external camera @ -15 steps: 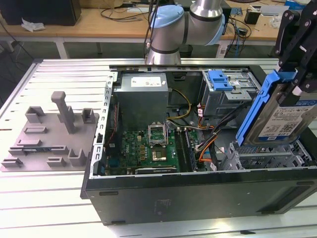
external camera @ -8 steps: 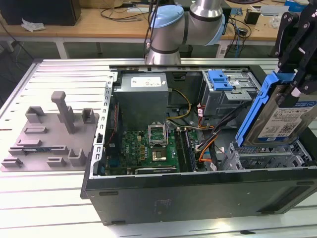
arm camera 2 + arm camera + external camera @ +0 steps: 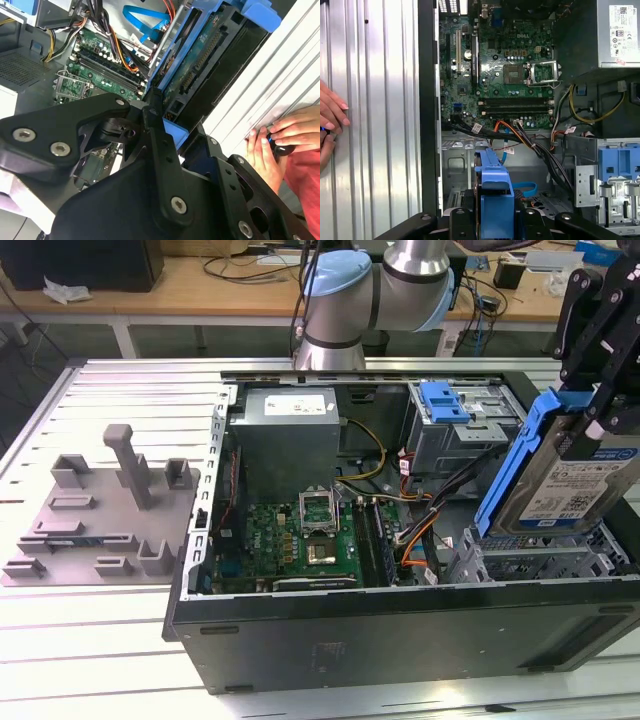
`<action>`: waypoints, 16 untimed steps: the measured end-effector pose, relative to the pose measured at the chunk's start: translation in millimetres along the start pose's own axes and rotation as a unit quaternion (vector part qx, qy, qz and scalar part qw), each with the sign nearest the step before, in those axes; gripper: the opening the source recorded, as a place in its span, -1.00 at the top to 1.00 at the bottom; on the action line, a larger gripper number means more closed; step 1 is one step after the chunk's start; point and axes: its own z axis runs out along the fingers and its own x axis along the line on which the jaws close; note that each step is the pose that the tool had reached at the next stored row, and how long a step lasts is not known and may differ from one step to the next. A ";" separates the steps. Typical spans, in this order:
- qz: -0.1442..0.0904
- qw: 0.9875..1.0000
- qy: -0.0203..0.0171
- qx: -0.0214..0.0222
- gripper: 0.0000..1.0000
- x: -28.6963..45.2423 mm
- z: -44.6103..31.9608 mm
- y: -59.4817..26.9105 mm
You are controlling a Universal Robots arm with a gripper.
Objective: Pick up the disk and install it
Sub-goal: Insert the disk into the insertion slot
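Note:
The disk (image 3: pixel 565 480), a silver hard drive with a white-and-blue label and a blue carrier frame, hangs tilted on edge over the open computer case (image 3: pixel 400 625) at the exterior view's right. My black gripper (image 3: pixel 592 420) is shut on its upper end. Just below it sits an empty metal drive bay (image 3: pixel 540 562) at the case's near right corner. In the second wrist view the disk's green circuit-board underside (image 3: pixel 200 65) faces the camera, with my gripper (image 3: pixel 167 131) clamped on its blue end. In the first wrist view the disk's blue frame edge (image 3: pixel 494 182) rises from my gripper (image 3: pixel 495 220).
Inside the case are a motherboard (image 3: pixel 300 535), a power supply (image 3: pixel 290 430), loose cables (image 3: pixel 420 525) and a metal cage with a blue bracket (image 3: pixel 445 400). A grey fixture plate with posts (image 3: pixel 100 510) lies at the exterior view's left. A person's hand (image 3: pixel 280 140) rests on the table beside the case.

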 end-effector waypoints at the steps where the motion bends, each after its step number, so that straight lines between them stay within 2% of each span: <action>1: 0.000 1.000 0.000 0.000 0.26 0.0 0.3 0.0; 16: 0.000 1.000 -0.001 0.000 0.26 0.2 6.8 -0.4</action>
